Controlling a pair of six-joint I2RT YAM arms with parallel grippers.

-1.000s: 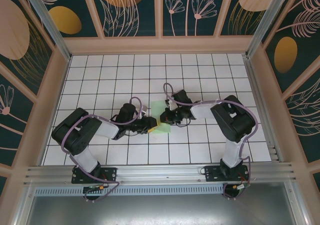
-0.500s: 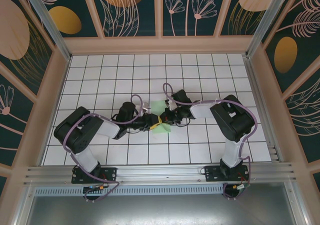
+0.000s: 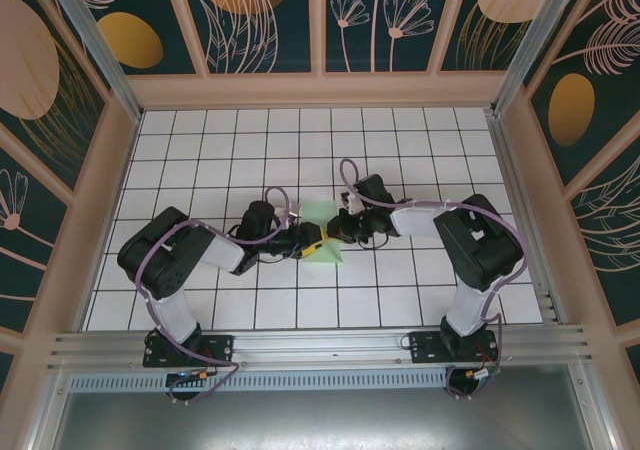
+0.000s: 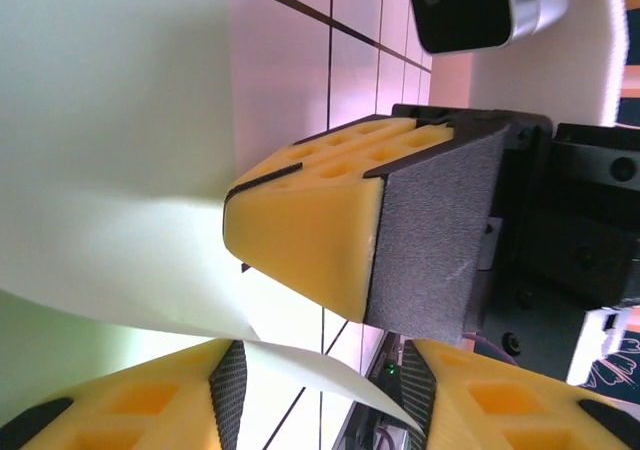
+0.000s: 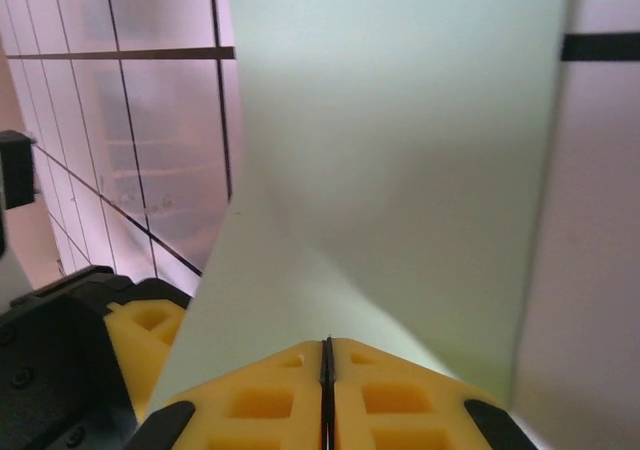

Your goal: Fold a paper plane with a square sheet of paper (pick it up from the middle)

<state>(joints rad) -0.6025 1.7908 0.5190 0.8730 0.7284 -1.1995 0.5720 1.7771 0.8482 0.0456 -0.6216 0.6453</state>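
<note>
The pale mint-green square sheet of paper (image 3: 325, 248) lies mid-table between both arms, bent upward in its middle. My right gripper (image 3: 337, 232) is shut against the sheet; in the right wrist view its closed fingertips (image 5: 325, 355) touch the sheet (image 5: 400, 150), which fans away from them. My left gripper (image 3: 311, 239) stands open right against it. In the left wrist view a loose corner of the sheet (image 4: 320, 365) runs between the spread left gripper (image 4: 325, 400), and the right gripper's yellow fingers (image 4: 310, 230) press into the sheet (image 4: 110, 140).
The white grid-tiled table (image 3: 200, 150) is walled by a wooden frame (image 3: 320, 88) with leaf-patterned panels. An aluminium rail (image 3: 320, 348) runs along the near edge above both arm bases. The right wrist camera housing (image 4: 470, 10) hangs just above the left gripper.
The left gripper has slid right up to the sheet and the right gripper. The right arm has drawn slightly right, and the sheet is now bent over between them.
</note>
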